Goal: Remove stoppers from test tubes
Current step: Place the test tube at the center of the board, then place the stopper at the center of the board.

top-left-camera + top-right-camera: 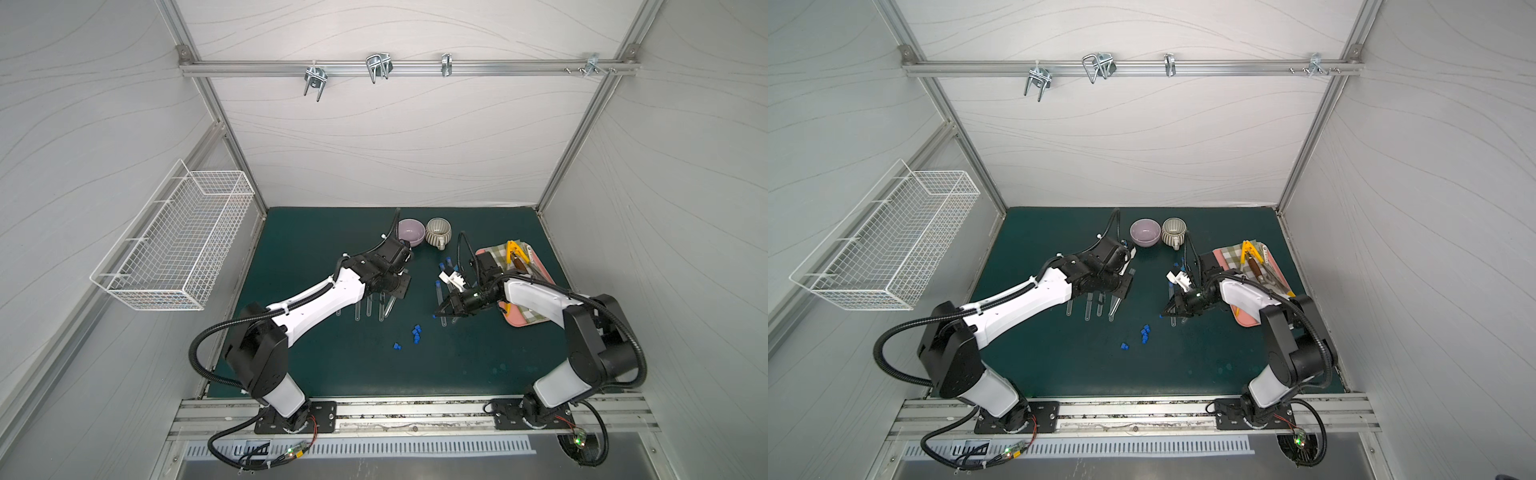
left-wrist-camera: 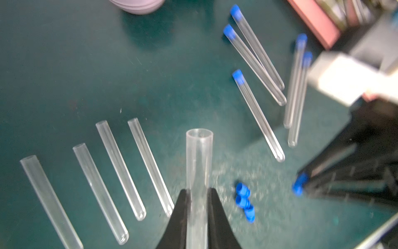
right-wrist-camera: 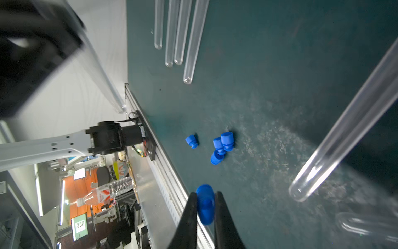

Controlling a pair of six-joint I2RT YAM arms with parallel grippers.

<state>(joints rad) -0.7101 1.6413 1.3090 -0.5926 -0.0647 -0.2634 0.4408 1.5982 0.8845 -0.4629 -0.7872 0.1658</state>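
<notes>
There, the left gripper (image 2: pixel 199 190) was clamped on one open test tube (image 2: pixel 199 155), mouth pointing away from the wrist, raised off the green mat (image 2: pixel 64 75). Four more open tubes (image 2: pixel 120 170) lay side by side next to it. Five tubes still stoppered (image 2: pixel 258 116) lay scattered beyond, nearer the right arm (image 1: pixel 536 295).

Over at the right gripper (image 3: pixel 206 194), the jaws were pinched on a single blue stopper (image 3: pixel 205 207). Four loose stoppers (image 3: pixel 226 140) sat on the mat between the arms, three bunched and one just apart.

At the back, a lilac bowl (image 1: pixel 411 232) and a striped mug (image 1: pixel 438 232) stood side by side. A pink tray (image 1: pixel 510 316) carried a checked cloth (image 1: pixel 494 252) and a yellow-handled tool (image 1: pixel 513 248). The right arm hid part of the tray and of the stoppered tubes in both top views.
</notes>
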